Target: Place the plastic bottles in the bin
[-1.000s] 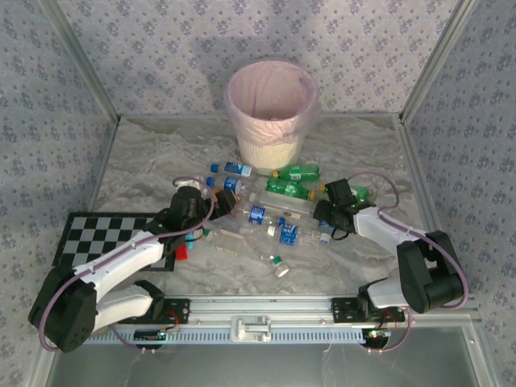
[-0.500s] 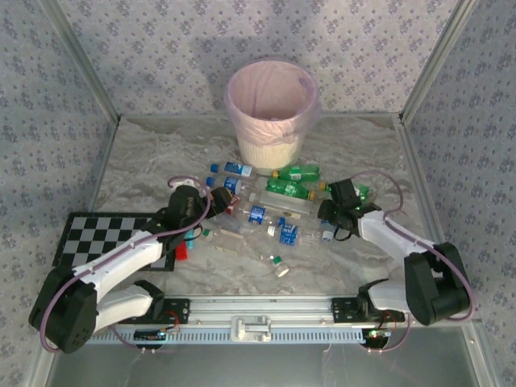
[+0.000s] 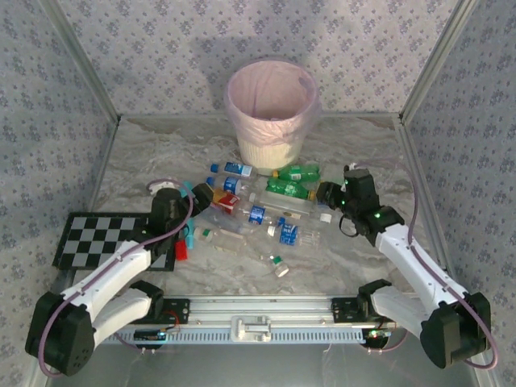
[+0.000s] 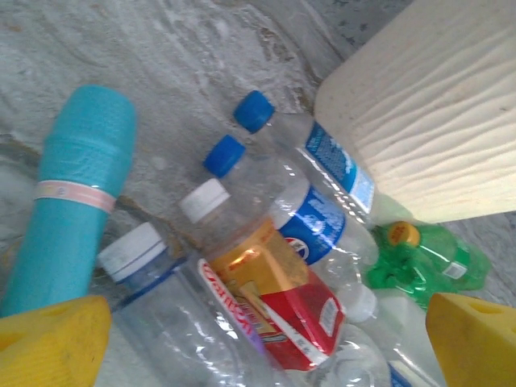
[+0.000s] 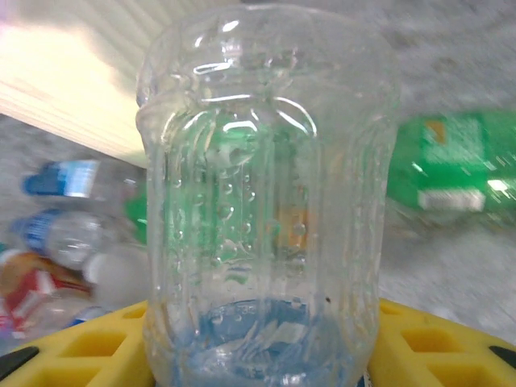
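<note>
**Right gripper clamped on a clear bottle; the rest lie loose before the bin**

The plastic bottles [image 3: 258,214] lie scattered on their sides on the marbled table [image 3: 145,161], all on the near side of the bin [image 3: 270,149]. The bin itself stands upright, its pink liner folded over the rim.

Closest to the bin's foot are two green bottles [image 3: 295,172], slightly to its right. A small blue-labelled bottle [image 3: 236,168] lies slightly to its left. In the left wrist view this blue-capped bottle lies just beside the bin's ribbed cream wall [image 4: 427,105]. A second blue-capped bottle [image 4: 310,230] lies alongside it, one step further from the bin.

A red-labelled bottle [image 4: 270,302] with a white cap comes next outward, to the bin's near left. One small bottle [image 3: 279,267] lies furthest from the bin, apart from the others.

To the bin's near right, the right gripper [image 3: 326,196] has its yellow fingers [image 5: 89,347] closed on the sides of a clear bottle [image 5: 266,201]. Seen from the right wrist, this dimpled bottle rises straight out from between them, with the bin's wall [image 5: 64,81] and a green bottle [image 5: 451,169] blurred behind it.

To the bin's near left, the left gripper [image 4: 262,322] hangs over the red-labelled bottle with its jaws spread wide apart, gripping nothing. A teal cylinder [image 4: 76,185] with a pale band lies beside its left finger, on the side away from the bin. Further out on that side, a chequered board [image 3: 97,234] lies flat on the table.
</note>
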